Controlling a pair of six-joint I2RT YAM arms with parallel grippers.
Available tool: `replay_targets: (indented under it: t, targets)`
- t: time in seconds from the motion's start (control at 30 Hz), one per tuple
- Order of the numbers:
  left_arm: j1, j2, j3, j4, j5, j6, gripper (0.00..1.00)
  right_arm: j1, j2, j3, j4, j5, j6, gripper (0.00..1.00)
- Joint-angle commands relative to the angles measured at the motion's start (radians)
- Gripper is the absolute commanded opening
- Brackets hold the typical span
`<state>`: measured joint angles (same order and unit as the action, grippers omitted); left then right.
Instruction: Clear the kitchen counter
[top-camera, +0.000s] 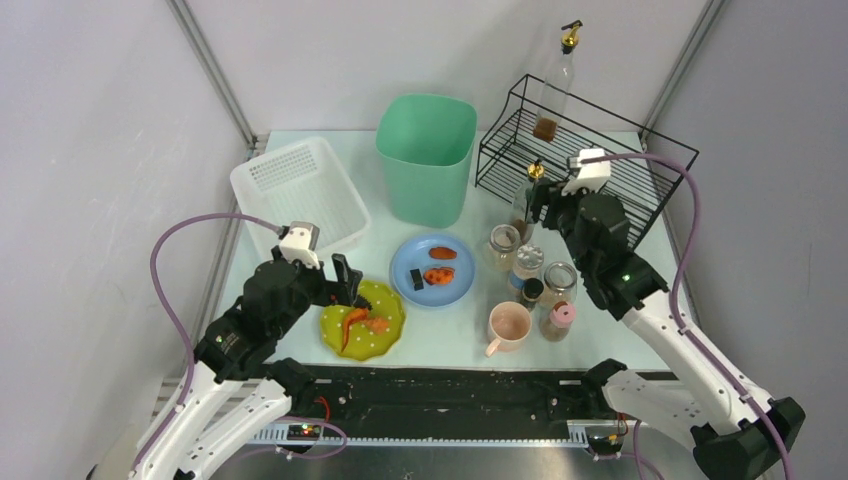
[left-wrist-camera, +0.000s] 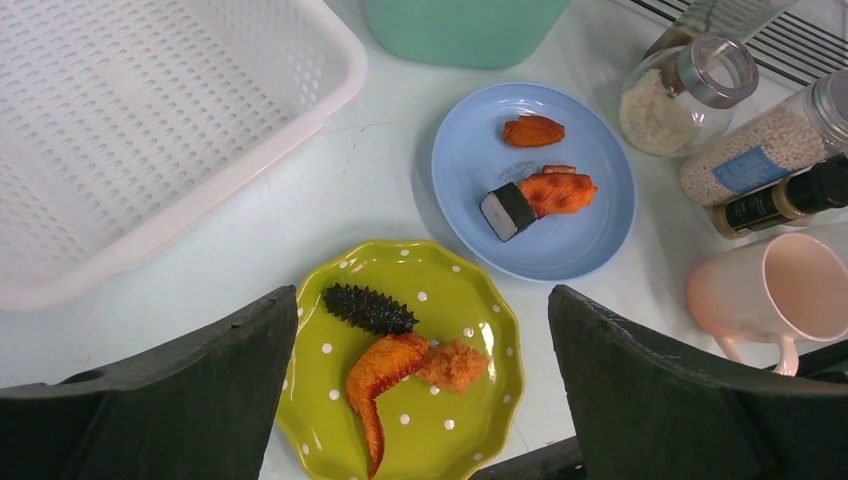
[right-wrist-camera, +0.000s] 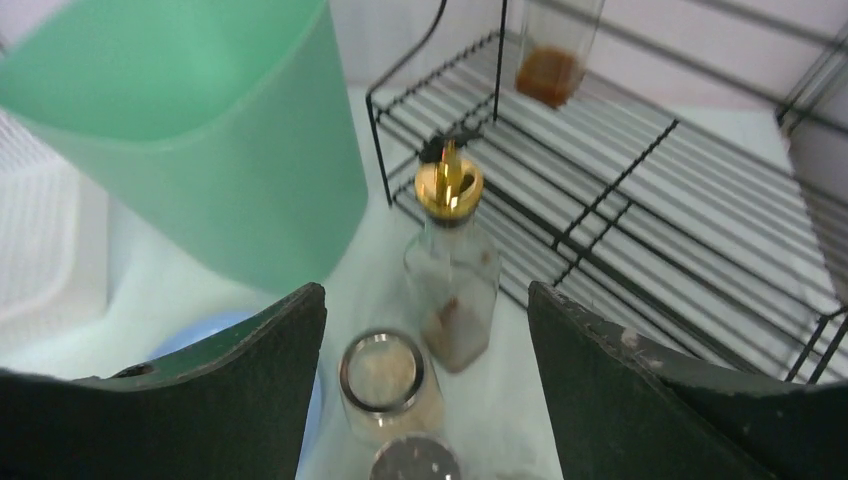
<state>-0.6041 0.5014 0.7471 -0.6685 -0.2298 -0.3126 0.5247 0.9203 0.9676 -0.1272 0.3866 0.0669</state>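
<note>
Right gripper (right-wrist-camera: 425, 292) had its jaws spread wide, gold-capped bottle (right-wrist-camera: 452, 270) standing upright dead ahead in line with the gap, beside the wire rack (right-wrist-camera: 620, 200) toward the kitchen counter (top-camera: 445, 340) back right corner, way nearer than the even wider spread left gripper (top-camera: 345, 283).
</note>
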Motion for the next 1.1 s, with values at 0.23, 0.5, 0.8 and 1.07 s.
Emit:
replay_targets:
  t: [0.23, 0.5, 0.8, 1.07]
  targets:
    - [0.0, -0.009, 0.006, 0.01, 0.01, 0.023, 0.98, -0.008, 0.082, -0.09, 0.075, 0.013, 0.051, 0.78]
    - [0.0, -0.007, 0.007, 0.01, 0.008, 0.021, 0.98, -0.106, 0.19, -0.09, 0.212, -0.073, 0.109, 0.73]
    - [0.0, -0.006, 0.008, 0.01, 0.006, 0.023, 0.98, -0.153, 0.274, -0.091, 0.345, -0.134, 0.091, 0.7]
    - [0.0, -0.004, 0.007, 0.009, 0.004, 0.022, 0.98, -0.156, 0.339, -0.09, 0.406, -0.145, 0.063, 0.67]
